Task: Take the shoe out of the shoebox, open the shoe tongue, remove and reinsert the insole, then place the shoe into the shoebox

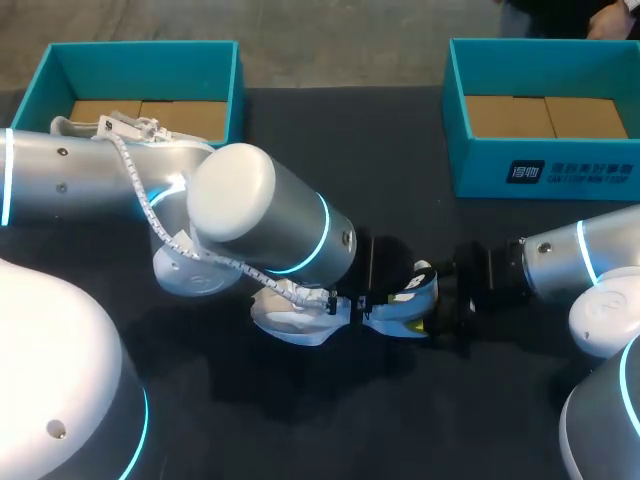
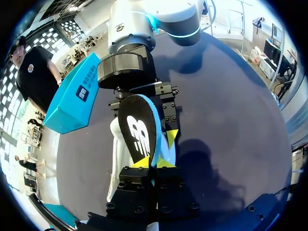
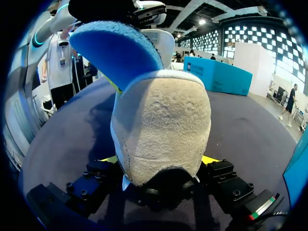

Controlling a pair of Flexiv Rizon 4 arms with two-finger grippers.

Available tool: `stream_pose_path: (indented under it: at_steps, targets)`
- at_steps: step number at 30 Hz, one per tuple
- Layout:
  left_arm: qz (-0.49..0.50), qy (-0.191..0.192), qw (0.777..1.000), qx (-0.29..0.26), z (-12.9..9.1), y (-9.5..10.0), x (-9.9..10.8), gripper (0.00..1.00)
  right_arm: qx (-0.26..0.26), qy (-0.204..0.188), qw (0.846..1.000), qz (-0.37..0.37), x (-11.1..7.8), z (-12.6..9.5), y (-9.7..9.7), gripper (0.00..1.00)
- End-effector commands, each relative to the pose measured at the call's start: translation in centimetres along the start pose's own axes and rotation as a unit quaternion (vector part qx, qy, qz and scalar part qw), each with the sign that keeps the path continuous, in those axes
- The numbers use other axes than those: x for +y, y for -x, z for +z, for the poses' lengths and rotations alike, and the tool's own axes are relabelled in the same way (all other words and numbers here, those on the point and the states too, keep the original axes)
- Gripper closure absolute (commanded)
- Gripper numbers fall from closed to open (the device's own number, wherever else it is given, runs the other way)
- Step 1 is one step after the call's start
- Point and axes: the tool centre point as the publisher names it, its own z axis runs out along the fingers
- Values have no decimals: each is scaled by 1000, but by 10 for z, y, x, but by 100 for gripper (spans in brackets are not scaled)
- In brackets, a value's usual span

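the head view is dim: the dark table [image 1: 440, 420] swallows light, while the left arm [image 1: 250, 215] glares white on top. the wrist views are brightly lit from overhead; the shoe [image 2: 117, 149] throws a soft shadow beside it.

Dark table [image 1: 340, 140]: plain matte top, spans whole view.

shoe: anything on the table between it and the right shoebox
Nothing visible. Only bare table lies between the shoe and the right shoebox. The right gripper grips its heel from that side; the left gripper holds the insole.
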Motion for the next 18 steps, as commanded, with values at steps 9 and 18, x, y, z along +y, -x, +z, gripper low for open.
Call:
stream_pose_path:
  at_steps: [9,18]
  targets:
    - [-8,-31,999,-8,-27,2,-2,100,-1,-3,1000,0,1,0,0,100]
    - [-14,-70,997,6,-46,4,-6,100,-1,-3,1000,0,1,0,0,100]
